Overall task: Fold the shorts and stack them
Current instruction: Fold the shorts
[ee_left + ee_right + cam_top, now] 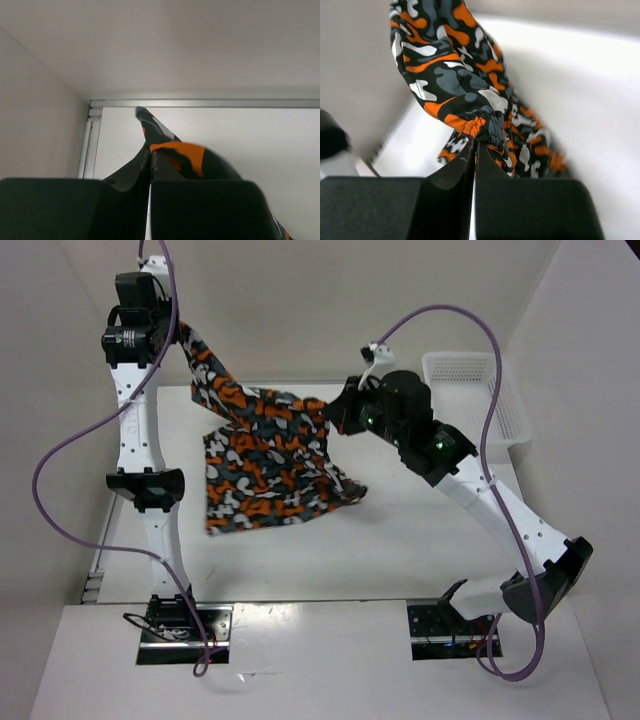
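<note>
The camouflage shorts (265, 455) hang in the air above the table, stretched between both arms. High at the back left, my left gripper (182, 332) is shut on one corner of the shorts (182, 155), and the cloth drapes over its right finger. At the middle right, my right gripper (330, 412) is shut on the gathered waistband of the shorts (480, 122). The lower part of the cloth hangs loose towards the table.
A white mesh basket (505, 390) stands at the back right corner of the white table (400, 540). Walls close in on the table at the left, back and right. Purple cables loop from both arms.
</note>
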Robot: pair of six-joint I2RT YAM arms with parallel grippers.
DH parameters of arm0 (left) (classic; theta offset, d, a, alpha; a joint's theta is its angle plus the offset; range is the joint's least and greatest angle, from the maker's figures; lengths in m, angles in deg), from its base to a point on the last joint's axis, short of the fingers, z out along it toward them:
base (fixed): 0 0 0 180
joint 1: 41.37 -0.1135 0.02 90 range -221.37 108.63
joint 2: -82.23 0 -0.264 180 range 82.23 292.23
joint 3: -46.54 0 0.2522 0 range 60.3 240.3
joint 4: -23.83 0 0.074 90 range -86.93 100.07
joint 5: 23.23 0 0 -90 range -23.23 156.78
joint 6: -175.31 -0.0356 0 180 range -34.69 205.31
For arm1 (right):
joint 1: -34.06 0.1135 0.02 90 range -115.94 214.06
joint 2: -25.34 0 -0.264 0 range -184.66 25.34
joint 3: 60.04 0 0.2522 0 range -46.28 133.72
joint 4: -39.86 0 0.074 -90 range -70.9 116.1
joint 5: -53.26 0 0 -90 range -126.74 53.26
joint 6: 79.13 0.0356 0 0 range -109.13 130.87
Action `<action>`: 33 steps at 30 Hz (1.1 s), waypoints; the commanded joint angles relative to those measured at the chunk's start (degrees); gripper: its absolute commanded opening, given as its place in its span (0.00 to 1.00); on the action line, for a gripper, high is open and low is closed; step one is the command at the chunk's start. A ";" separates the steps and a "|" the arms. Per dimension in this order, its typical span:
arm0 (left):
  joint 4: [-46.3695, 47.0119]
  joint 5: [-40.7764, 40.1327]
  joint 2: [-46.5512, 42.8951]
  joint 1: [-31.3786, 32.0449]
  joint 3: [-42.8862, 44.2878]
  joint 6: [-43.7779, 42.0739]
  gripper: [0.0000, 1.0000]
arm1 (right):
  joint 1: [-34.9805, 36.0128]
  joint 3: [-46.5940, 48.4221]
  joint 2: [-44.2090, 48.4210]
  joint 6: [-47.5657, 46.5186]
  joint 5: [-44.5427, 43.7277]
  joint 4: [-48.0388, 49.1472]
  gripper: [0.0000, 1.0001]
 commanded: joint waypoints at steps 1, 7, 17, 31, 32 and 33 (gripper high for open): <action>2.47 -3.56 2.23 1.25 5.67 -0.21 0.00 | -3.25 7.24 -2.80 -0.29 -0.64 6.17 0.00; 4.35 -0.24 2.38 3.27 3.49 -0.21 0.00 | -15.90 9.72 -10.36 1.72 0.94 6.79 0.00; -1.54 0.29 9.85 4.94 7.38 -0.21 0.00 | -25.50 1.01 -18.53 1.64 6.56 12.15 0.00; -14.84 -3.04 -10.92 7.66 -31.06 -0.21 0.00 | -32.36 -13.31 -14.51 3.40 9.55 8.21 0.00; -13.08 -4.27 -13.67 8.45 -37.30 -0.21 0.00 | -32.37 -14.36 -13.98 3.92 10.51 8.20 0.00; -10.71 -7.15 -16.39 8.46 -43.80 -0.21 0.00 | -32.37 -16.55 -13.98 3.93 11.21 8.20 0.00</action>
